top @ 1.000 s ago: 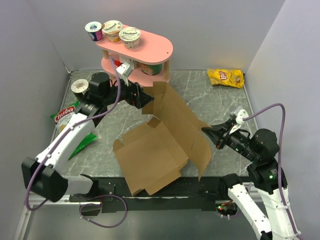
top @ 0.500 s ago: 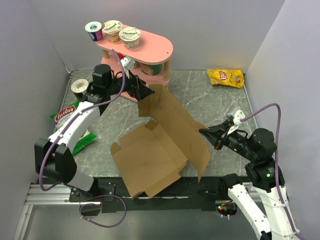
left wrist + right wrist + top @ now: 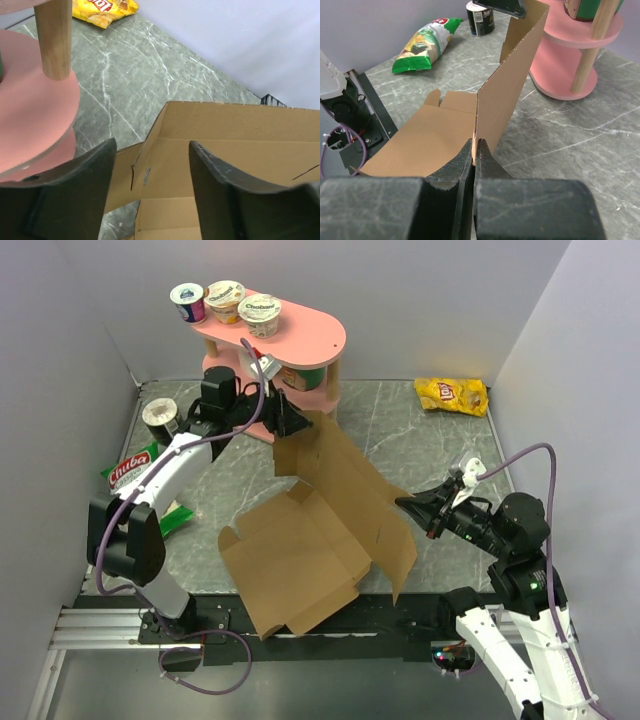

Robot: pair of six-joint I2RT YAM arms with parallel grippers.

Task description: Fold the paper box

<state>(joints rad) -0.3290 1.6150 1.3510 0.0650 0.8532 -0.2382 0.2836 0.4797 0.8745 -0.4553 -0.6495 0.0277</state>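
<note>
Where the three-tier pink shelf (image 3: 310,335) stands, round-edged on wooden posts, a glossy green bag (image 3: 135,472), possibly reading "Chiba", lies to its left. Just in front of the shelf the left gripper (image 3: 150,150) has its jaws parted around a raised flap's edge. The paper box (image 3: 300,560), plain matte brown cardboard with creases and tabs, lies in front of the shelf. Its long axis runs diagonally away from the shelf, with one panel upright. The right gripper (image 3: 474,147) pinches that panel's far edge. A yellow Lay's bag (image 3: 452,395) lies right of the shelf.
</note>
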